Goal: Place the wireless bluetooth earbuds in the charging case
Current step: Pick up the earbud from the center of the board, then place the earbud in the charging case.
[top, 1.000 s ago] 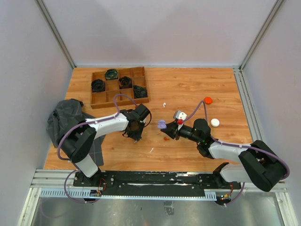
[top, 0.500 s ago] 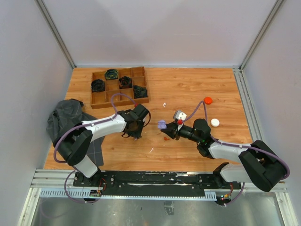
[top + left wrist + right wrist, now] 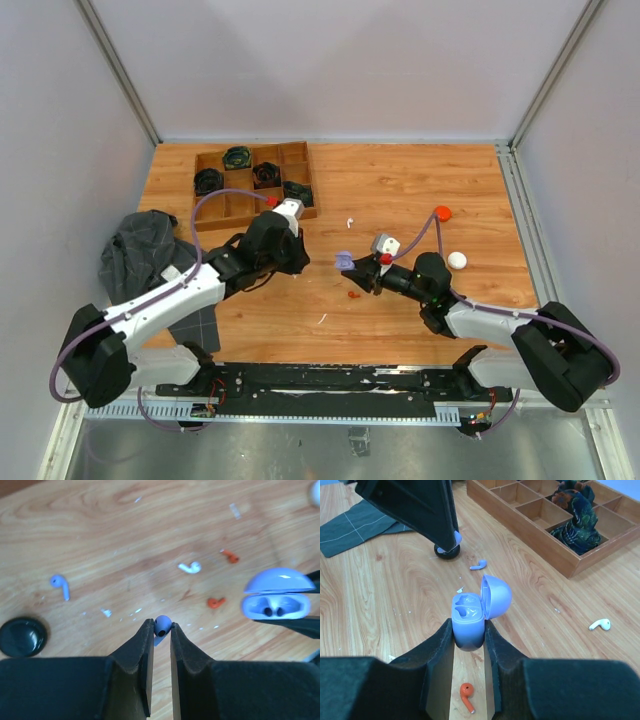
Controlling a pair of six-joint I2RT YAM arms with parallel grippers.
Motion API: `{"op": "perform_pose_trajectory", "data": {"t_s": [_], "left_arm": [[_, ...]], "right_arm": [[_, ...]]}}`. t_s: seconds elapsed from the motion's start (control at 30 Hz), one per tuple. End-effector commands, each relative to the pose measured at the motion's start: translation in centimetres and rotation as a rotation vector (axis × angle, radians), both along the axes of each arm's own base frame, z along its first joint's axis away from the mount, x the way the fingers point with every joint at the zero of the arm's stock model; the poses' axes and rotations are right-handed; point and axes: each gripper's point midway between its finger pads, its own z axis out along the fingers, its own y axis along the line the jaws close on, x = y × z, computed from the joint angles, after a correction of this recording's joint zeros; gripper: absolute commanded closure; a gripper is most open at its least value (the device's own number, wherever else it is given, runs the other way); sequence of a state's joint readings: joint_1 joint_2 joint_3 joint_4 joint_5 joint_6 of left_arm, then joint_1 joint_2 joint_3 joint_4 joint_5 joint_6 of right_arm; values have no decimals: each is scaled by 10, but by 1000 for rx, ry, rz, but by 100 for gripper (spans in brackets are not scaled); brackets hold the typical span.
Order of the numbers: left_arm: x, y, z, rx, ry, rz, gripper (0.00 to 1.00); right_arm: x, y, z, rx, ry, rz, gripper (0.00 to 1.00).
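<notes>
Because the lavender earbud (image 3: 161, 625) is pinched only at the very fingertips of the closed left gripper (image 3: 161, 628), it could be flicked out before the open charging case (image 3: 468, 614), clamped in the closed right gripper (image 3: 468, 627), is reached.

Table (image 3: 400, 180) clutter
Tray (image 3: 296, 153) with dark bundles (image 3: 237, 156) at back; cloth (image 3: 140, 250) left; orange puck (image 3: 442, 213) and white puck (image 3: 457, 260) right.

The charging case (image 3: 468, 622) is lavender-blue; the lavender earbud (image 3: 162, 625) matches it; the orange-red earbud (image 3: 216, 602), right of centre, is vivid; the counter (image 3: 100, 530) is pale wood grain; the left fingers (image 3: 135, 650) are black; the cloth (image 3: 360, 522), on the left, is dark grey with thin pale lines.
</notes>
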State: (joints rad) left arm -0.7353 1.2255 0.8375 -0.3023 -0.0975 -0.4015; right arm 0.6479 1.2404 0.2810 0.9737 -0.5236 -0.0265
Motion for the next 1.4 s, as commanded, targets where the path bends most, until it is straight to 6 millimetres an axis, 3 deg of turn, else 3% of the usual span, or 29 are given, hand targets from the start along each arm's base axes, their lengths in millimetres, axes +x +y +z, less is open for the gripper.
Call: {"op": "perform_pose_trajectory", "data": {"t_s": [0.0,0.2,0.57,0.83,1.37], "left_arm": [[0,-23,39,-180,-122,-73,93],[-15,-32,88,-356,-270,-168,91],[-39,-42,135,-583,-399,-280,90],[-46,-51,149,-712,-393,-304,89],[-48,-62,144,-805,-359,-291,89]], "right_arm": [[-6,7,29,69,-91,40,99],[-11,10,48,119,-135,71,99],[-19,19,88,239,-176,139,99],[-22,22,106,289,-208,168,98],[-26,24,118,342,-226,192,98]]}}
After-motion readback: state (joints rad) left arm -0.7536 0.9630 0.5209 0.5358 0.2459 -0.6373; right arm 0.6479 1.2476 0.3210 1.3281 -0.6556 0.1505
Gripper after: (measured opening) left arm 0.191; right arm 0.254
